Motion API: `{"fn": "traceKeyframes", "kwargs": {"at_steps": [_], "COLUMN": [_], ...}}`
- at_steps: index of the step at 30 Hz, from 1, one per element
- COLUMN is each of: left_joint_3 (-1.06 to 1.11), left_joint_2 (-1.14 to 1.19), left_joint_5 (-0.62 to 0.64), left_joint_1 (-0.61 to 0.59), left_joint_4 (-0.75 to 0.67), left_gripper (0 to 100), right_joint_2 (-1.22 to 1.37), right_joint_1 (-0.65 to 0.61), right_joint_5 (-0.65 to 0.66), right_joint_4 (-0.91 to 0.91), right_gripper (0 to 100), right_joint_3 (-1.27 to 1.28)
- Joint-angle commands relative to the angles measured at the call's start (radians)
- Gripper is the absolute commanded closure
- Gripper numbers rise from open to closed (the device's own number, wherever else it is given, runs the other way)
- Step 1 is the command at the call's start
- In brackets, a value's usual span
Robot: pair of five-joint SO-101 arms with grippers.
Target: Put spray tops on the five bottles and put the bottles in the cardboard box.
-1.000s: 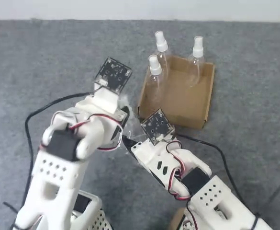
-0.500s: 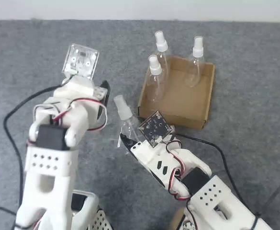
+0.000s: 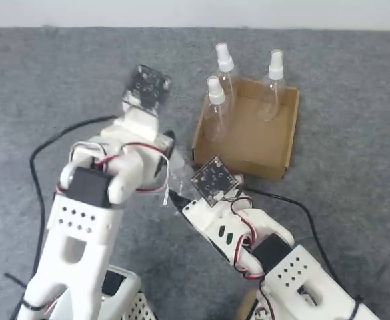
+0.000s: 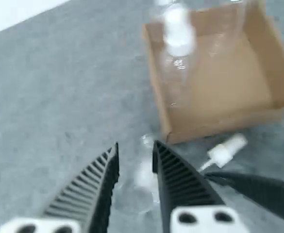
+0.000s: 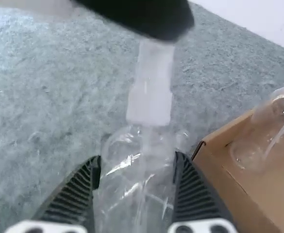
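The clear plastic bottle point(image 5: 137, 189) was held up above the grey carpet point(image 3: 81, 80), at about 7 o'clock from the shallow brown cardboard box point(image 3: 289, 133) and just beside its near corner. The right gripper point(image 5: 137, 160) was clenched around the bottle's body. A white spray top point(image 5: 150, 97) sat on its neck. The left gripper point(image 4: 135, 145) hung right above that top with its jaws parted a little. We could not tell whether they touched it.

We judged the step in hand to be seating the top on this bottle while the other arm steadied it. The next move would call for the left jaws to settle squarely on the top and press or twist it without tipping the bottle. Then comes a lift toward 1 o'clock into the box.

We counted five bottles. One was held, one lay on the carpet, and three capped bottles point(image 3: 216, 110) point(image 3: 227, 70) point(image 3: 273, 80) stood at the box, the one at 12 o'clock on its far edge. One loose spray top point(image 4: 225, 148) lay on the carpet just beside the box. That made five tops and one box.
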Motion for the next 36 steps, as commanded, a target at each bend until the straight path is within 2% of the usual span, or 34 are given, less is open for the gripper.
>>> {"fn": "traceKeyframes", "kwargs": {"at_steps": [1, 7, 15, 19, 25, 29, 33, 36], "left_joint_3": [-0.031, -0.044, -0.17, -0.028, 0.269, 0.461, 0.596, 0.665], "left_joint_2": [-0.04, -0.052, -0.219, -0.397, -0.671, -0.813, -0.921, -0.994], "left_joint_5": [0.003, -0.018, -0.017, -0.009, -0.008, 0.017, 0.044, 0.044], "left_joint_1": [0.02, 0.017, -0.114, -0.152, -0.195, -0.186, -0.176, -0.109], "left_joint_4": [0.037, 0.029, 0.097, 0.072, -0.048, -0.092, -0.103, -0.101], "left_gripper": [89, 89, 89, 89, 89, 88, 82, 79], "right_joint_2": [-0.041, -0.041, -0.041, -0.041, -0.028, -0.012, 0.111, 0.251], "right_joint_1": [0.002, 0.002, 0.012, 0.071, 0.142, 0.142, 0.143, 0.143], "right_joint_5": [0.011, 0.011, 0.012, 0.012, 0.012, 0.014, 0.015, 0.014], "right_joint_4": [-0.028, -0.028, -0.028, -0.03, -0.028, -0.018, -0.016, -0.016], "right_gripper": [99.1, 99.1, 99.1, 99.2, 99.2, 99.2, 99.2, 99.2], "right_joint_3": [-0.029, -0.029, -0.037, -0.086, -0.181, -0.276, -0.4, -0.511]}}
